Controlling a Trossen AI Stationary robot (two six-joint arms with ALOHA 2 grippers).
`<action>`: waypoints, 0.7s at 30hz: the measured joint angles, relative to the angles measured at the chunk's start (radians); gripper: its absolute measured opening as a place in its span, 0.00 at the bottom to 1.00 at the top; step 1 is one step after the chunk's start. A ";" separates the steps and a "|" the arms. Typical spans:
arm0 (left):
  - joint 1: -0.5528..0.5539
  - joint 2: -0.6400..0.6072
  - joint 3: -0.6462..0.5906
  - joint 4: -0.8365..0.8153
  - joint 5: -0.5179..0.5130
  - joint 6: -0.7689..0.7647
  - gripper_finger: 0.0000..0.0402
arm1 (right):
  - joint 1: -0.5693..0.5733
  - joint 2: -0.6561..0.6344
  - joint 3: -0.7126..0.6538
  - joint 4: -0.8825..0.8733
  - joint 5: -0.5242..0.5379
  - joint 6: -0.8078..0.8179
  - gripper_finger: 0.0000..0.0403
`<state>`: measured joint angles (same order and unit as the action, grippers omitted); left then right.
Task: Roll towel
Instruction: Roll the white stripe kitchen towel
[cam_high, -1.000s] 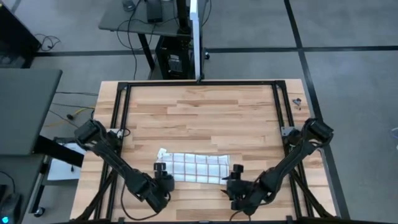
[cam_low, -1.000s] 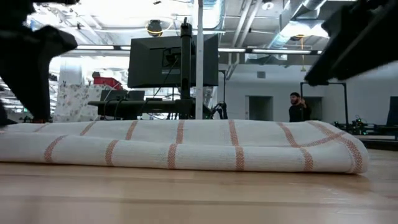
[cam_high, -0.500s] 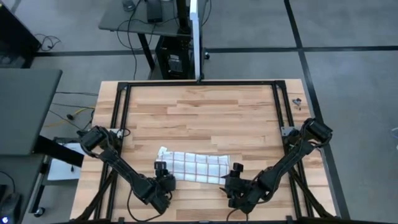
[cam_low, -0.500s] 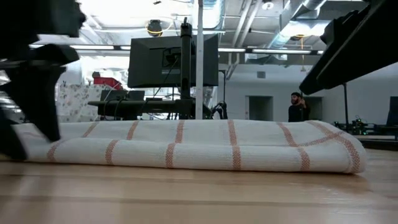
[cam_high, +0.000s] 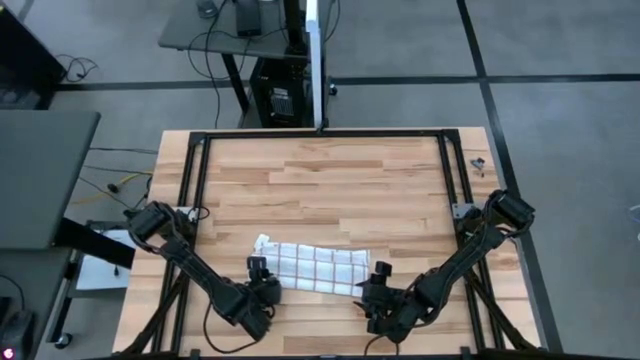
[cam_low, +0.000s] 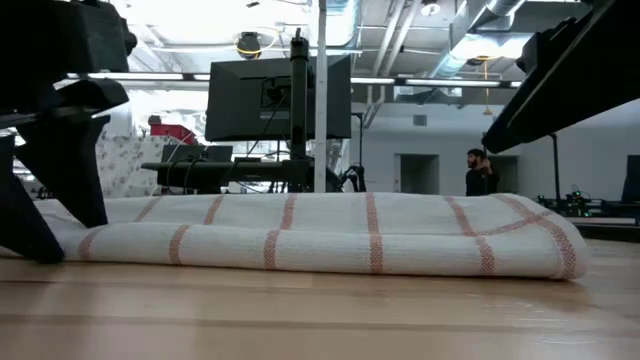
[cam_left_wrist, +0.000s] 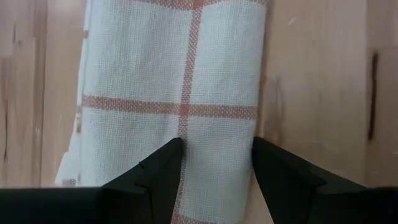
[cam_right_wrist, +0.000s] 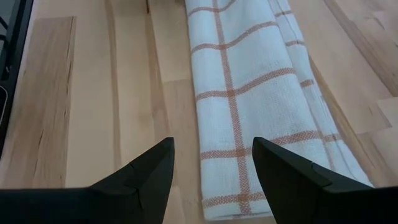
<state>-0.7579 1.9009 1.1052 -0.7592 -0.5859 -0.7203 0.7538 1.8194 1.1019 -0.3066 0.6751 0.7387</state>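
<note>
The towel (cam_high: 315, 268), white with reddish-brown grid lines, lies folded into a long flat strip running left to right on the near half of the table. It also shows in the low view (cam_low: 320, 235). My left gripper (cam_high: 261, 284) is open and down at the towel's left end (cam_left_wrist: 186, 74). My right gripper (cam_high: 377, 286) is open and held above the table just off the towel's right end (cam_right_wrist: 249, 93), touching nothing. In the low view the right arm (cam_low: 570, 70) stays high above the cloth. My left gripper comes at the towel's left end from above with its fingers spread. One fingertip (cam_left_wrist: 175, 149) stands on top of the cloth (cam_low: 90, 215). The other fingertip (cam_left_wrist: 256, 147) stands at the strip's near folded edge, by the bare table. The towel lies flat on the table.
A black metal frame (cam_high: 190, 180) borders the table's left, far and right sides. The far half of the wooden table (cam_high: 320, 180) is bare wood. Beyond the table are a monitor (cam_low: 278, 95) and a person (cam_low: 480, 172) far off.
My left gripper has gone down onto the towel's left end, with its fingers staying spread. The towel has kept its shape and place.
</note>
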 joint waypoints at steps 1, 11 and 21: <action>0.004 0.000 -0.006 0.003 -0.005 0.000 0.44 | -0.003 0.000 0.000 -0.001 -0.002 -0.007 0.52; 0.051 0.003 -0.012 0.060 -0.047 0.002 0.44 | -0.045 0.000 0.000 0.007 -0.033 -0.013 0.52; 0.061 0.003 0.025 0.013 -0.016 0.065 0.44 | -0.059 0.000 0.000 0.008 -0.110 0.021 0.52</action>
<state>-0.6964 1.9040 1.1298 -0.7464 -0.6016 -0.6554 0.6945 1.8191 1.1019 -0.2990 0.5651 0.7601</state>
